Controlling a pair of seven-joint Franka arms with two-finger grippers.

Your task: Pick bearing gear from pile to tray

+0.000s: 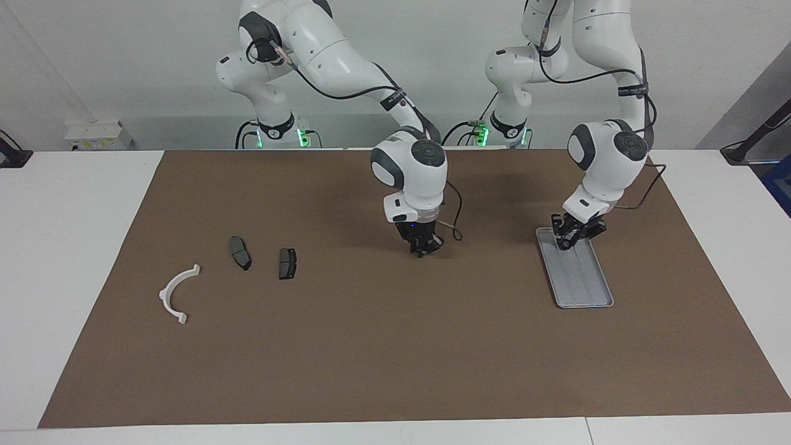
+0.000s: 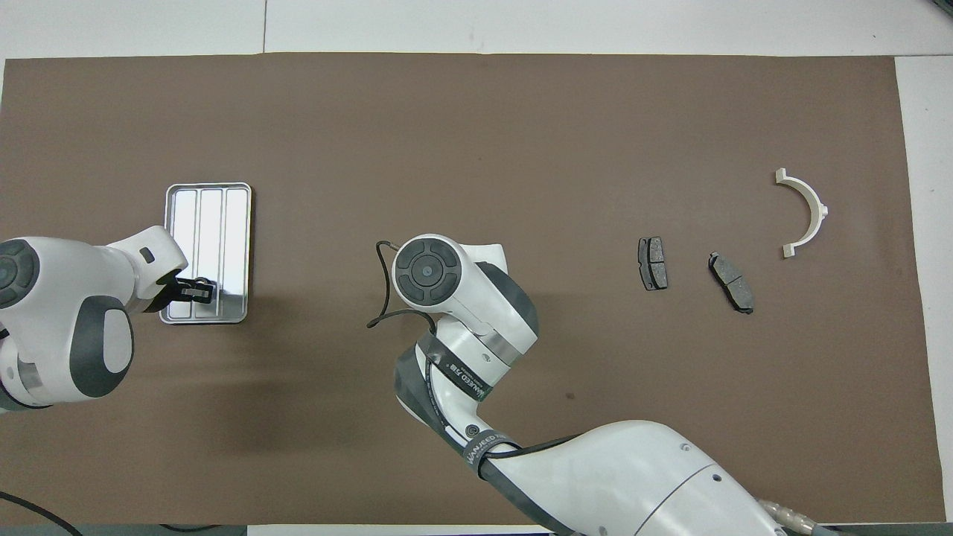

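In the facing view the left pincer (image 1: 565, 241) sits at centre right of the frame, low over the upper end of the silver tray (image 1: 584, 281); whether its tips grip anything cannot be told. The right pincer (image 1: 422, 249) hangs at mid-frame just above the brown mat (image 1: 395, 346) on the counter (image 1: 68, 247), its tips partly open; whether they grip anything cannot be told. The pile lies at the left of the frame: two dark brake pads (image 1: 240, 252) (image 1: 287, 263) and, lower left, a white half-ring bracket (image 1: 175, 295).
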